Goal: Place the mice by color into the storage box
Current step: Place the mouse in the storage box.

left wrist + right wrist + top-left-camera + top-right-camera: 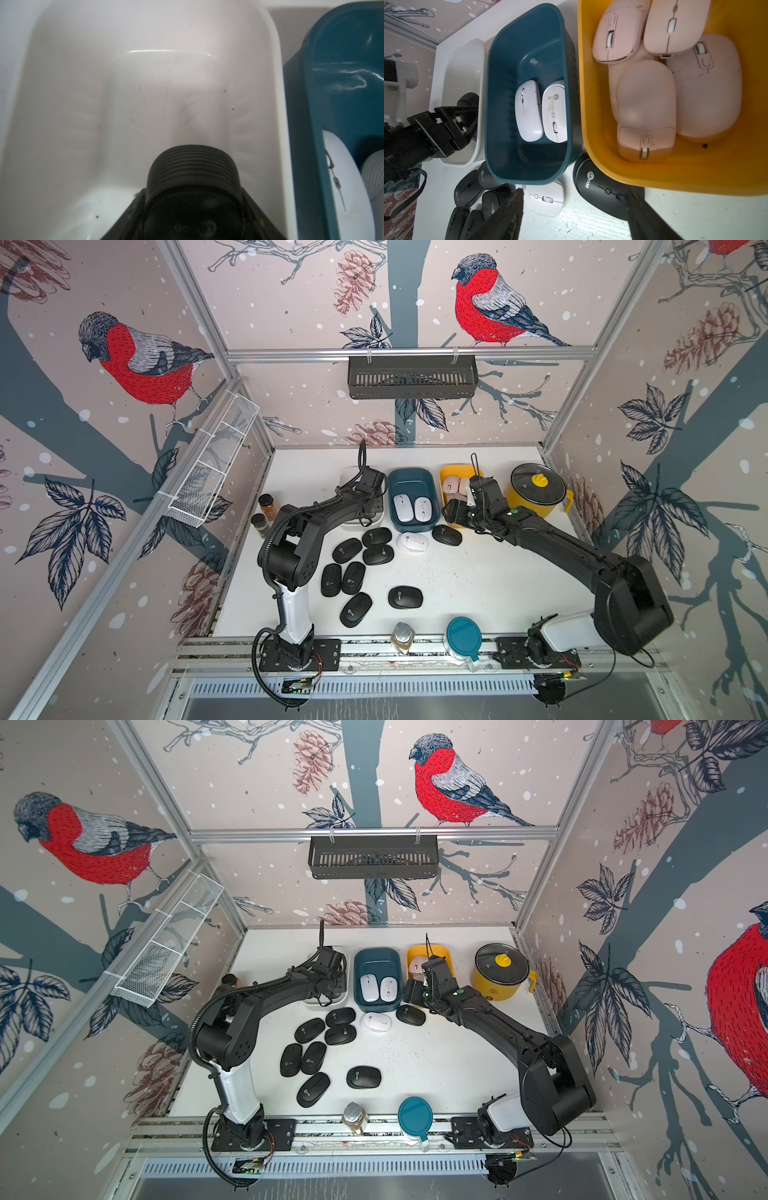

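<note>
Black fingers on the right gripper [575,209] stand apart with nothing between them, hovering low over the table just in front of the bins. Right under them sit a loose white mouse [544,197] and a black mouse [600,189], near each other. My worry is that it comes down between the two and pinches the wrong colour, or clips both. The black one looks tucked against the yellow bin [675,176] and the white one against the teal bin [529,172], so a finger could shove a bin instead of sliding in. Those shells are glossy and rounded too, so I'd guess they squirt out of a shallow pinch.

Left gripper [193,164] is partly open down in the white bin [62,104]. It's holding a black mouse, and that bin looks otherwise bare. Pink mice [645,93] sit in the yellow bin and two white ones [411,508] in the teal. Seven more black mice [353,577] lie on the table, most bunched and some touching, so one grab may drag a neighbour.

Table [498,572] is plain white, a bit speckled. A yellow pot [536,489], a teal lid [463,637] and some jars [266,504] sit round the edges. Walls are bird wallpaper, with a black rack [411,377] and a wire basket [212,464] hung up.
</note>
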Action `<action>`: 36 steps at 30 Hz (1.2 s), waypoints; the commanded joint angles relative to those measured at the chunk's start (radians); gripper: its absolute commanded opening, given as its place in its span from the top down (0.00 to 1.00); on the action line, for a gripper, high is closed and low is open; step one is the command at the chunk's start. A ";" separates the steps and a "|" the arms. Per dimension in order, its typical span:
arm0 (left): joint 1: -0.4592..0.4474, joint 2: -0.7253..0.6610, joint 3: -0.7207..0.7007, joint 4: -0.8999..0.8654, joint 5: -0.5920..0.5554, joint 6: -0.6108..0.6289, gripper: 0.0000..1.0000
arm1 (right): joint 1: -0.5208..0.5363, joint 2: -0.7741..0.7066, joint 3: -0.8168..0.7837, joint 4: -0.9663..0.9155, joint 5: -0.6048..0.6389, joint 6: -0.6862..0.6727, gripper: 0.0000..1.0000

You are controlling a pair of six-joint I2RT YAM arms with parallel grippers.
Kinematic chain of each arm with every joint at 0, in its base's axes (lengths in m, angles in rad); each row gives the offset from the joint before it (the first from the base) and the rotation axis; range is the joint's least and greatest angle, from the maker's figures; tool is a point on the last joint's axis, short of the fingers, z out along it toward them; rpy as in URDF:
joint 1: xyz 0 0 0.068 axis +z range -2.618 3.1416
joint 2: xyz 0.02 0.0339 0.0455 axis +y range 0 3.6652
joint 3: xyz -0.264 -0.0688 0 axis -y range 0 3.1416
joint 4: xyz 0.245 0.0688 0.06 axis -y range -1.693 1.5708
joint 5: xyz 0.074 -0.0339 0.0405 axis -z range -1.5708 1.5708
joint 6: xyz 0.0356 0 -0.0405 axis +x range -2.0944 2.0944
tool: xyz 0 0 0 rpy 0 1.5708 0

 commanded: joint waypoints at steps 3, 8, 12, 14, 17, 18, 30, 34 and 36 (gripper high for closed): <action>0.004 0.027 0.019 0.014 -0.006 -0.002 0.45 | -0.005 0.006 -0.002 0.019 -0.009 0.017 0.23; 0.005 0.052 0.036 -0.001 -0.012 -0.005 0.42 | -0.009 0.008 -0.006 0.019 -0.016 0.017 0.22; 0.007 0.067 0.047 -0.016 -0.018 -0.022 0.28 | -0.009 0.009 -0.009 0.022 -0.016 0.020 0.22; 0.009 0.068 0.053 -0.020 -0.019 -0.028 0.22 | -0.011 0.009 -0.011 0.022 -0.019 0.020 0.22; 0.009 0.056 0.057 -0.019 -0.021 -0.035 0.19 | -0.011 0.009 -0.009 0.023 -0.021 0.021 0.22; 0.009 0.052 0.059 -0.020 -0.021 -0.035 0.19 | -0.012 0.008 -0.006 0.022 -0.021 0.021 0.22; 0.009 -0.213 0.046 -0.049 -0.057 -0.039 0.20 | -0.008 0.016 0.012 0.025 -0.037 0.025 0.22; 0.007 -0.346 -0.012 -0.088 -0.081 -0.046 0.20 | 0.001 0.014 0.019 0.022 -0.032 0.016 0.22; 0.007 -0.403 -0.031 -0.140 -0.097 -0.060 0.20 | 0.008 0.015 0.022 0.022 -0.031 0.013 0.22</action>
